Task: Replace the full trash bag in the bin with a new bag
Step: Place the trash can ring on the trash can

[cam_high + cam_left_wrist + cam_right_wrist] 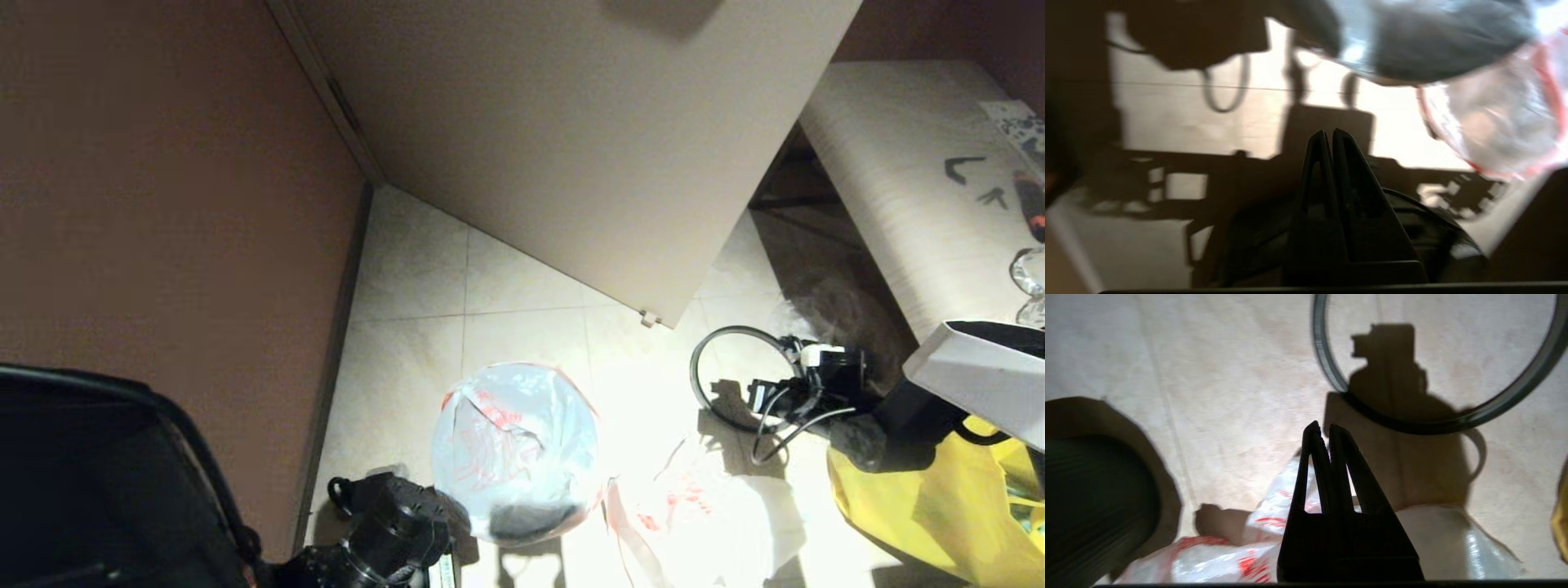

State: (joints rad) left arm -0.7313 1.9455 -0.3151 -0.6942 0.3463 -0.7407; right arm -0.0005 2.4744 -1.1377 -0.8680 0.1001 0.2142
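The bin [531, 518] stands on the floor tiles, its mouth covered by the new bag [514, 449], a thin white film with red print. To its right lies a lumpy white bag with pink-red trim [718, 510], [1494, 122], [1208, 563]; it looks like the full trash bag. Further back lies the grey rim ring [702, 384], [1437, 424]. My left gripper [1329, 132] is shut and empty, low beside the bin [1433, 45]; its arm [384, 535] shows at the bottom. Shut on nothing, my right gripper [1325, 428], [759, 396] hovers over the floor bag, at the ring's near edge.
A big yellow fabric tote [939, 514] stands at the right under my right arm. An open door [571, 163] juts in behind the bin, with a brown wall [163, 204] on the left. A pale bench [906, 188] is at the far right.
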